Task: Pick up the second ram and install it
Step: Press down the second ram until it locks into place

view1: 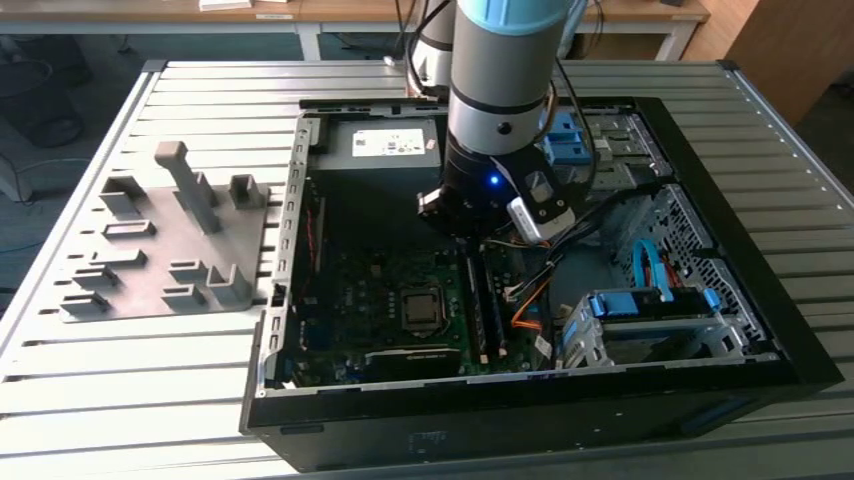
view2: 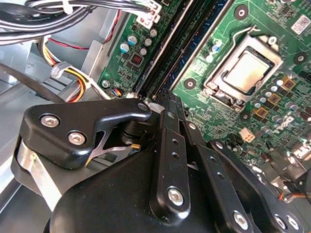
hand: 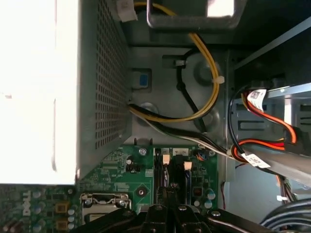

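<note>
Open computer case lying on a slatted table. Fixture plate on the table beside the case, toward the exterior view's left. Motherboard inside the case; processor socket on it, memory slots just beside the socket. Gripper above the slots' end.

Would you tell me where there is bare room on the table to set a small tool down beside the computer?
The slatted table is bare between the grey fixture plate and its far edge, and again along its near edge below that plate. Inside the computer case it is crowded: the arm hangs over the motherboard, with cables beside.
</note>
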`<control>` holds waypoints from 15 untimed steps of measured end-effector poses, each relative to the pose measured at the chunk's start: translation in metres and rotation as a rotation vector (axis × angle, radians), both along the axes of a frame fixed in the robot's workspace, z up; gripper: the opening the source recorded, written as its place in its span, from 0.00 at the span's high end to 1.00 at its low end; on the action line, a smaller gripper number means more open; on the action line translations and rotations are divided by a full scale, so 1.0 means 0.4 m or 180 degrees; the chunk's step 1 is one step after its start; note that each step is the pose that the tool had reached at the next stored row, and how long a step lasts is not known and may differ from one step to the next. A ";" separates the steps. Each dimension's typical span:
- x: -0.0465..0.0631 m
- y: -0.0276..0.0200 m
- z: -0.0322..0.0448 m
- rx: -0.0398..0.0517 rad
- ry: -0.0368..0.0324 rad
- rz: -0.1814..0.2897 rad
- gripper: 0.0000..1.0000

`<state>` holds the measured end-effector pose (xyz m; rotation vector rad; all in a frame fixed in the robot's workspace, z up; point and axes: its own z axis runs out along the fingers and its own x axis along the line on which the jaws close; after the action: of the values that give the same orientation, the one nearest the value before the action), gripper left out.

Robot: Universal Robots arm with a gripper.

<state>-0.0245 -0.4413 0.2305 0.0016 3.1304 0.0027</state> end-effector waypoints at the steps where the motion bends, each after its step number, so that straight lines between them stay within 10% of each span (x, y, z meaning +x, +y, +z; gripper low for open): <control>1: 0.000 0.000 -0.004 0.0000 0.0000 0.0000 0.90; 15: 0.000 0.000 -0.030 0.0000 0.0000 0.0000 0.90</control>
<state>-0.0245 -0.4412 0.2185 0.0017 3.1305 0.0025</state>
